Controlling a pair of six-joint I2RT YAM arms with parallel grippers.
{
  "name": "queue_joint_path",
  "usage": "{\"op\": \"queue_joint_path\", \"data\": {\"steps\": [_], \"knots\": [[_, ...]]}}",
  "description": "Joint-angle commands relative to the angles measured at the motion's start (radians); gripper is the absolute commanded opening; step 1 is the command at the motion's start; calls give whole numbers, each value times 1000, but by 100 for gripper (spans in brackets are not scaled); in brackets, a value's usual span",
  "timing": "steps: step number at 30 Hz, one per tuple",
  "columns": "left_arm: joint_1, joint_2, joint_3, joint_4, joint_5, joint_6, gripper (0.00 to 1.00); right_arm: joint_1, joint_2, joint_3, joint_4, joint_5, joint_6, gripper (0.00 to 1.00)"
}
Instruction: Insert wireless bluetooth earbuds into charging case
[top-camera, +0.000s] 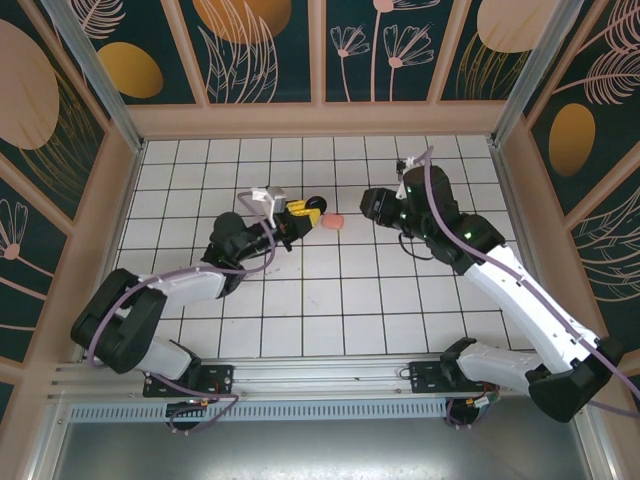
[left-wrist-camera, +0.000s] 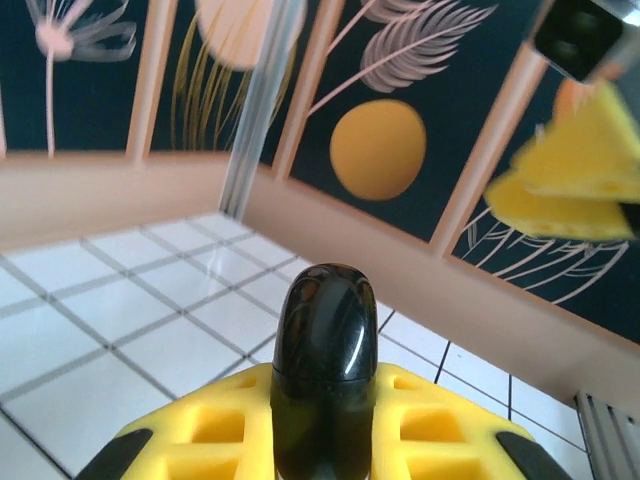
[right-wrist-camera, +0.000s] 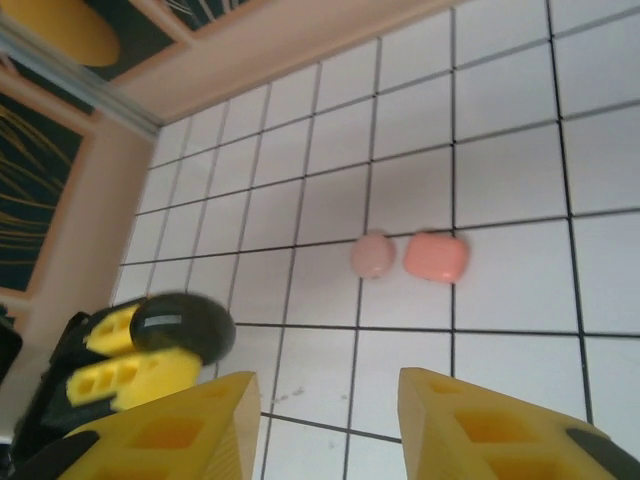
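Your left claw (left-wrist-camera: 325, 430) was pinched on a glossy black case (left-wrist-camera: 325, 330), gripped low with its rounded end exposed, presumably to steady it for loading. Your right claw (right-wrist-camera: 322, 410) stood spread and empty above a pink case (right-wrist-camera: 436, 257) and a paler rounded piece (right-wrist-camera: 372, 255), possibly an earbud, lying just beside each other on the worktop (right-wrist-camera: 500, 150), the claw still too high for a pick.

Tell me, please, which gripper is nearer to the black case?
Left. The left gripper is shut on the black case itself; the right gripper, open, stands apart from it, beyond the pink case.
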Motion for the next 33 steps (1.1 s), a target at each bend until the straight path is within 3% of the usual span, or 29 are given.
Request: {"op": "queue_joint_path", "data": {"steps": [1,9,13,19,25,30,33], "knots": [[5,73,80,-207,-47,-197,0,-5,-12,-85,45,47,49,45],[6,268,70,-232,-45,-428,0,-7,-26,-165,61,67,59,49],[6,329,61,-215,-33,-481,0,-9,-33,-169,63,64,53,49],[5,401,83,-255,-38,-512,10,-9,-48,-167,57,67,46,49],[5,407,97,-361,-67,-502,29,-11,-68,-160,51,74,41,50],[5,362,84,-434,-120,-498,59,-12,-84,-147,43,78,35,56],[5,313,84,-507,-160,-480,72,-17,-92,-137,40,81,29,61]]}}
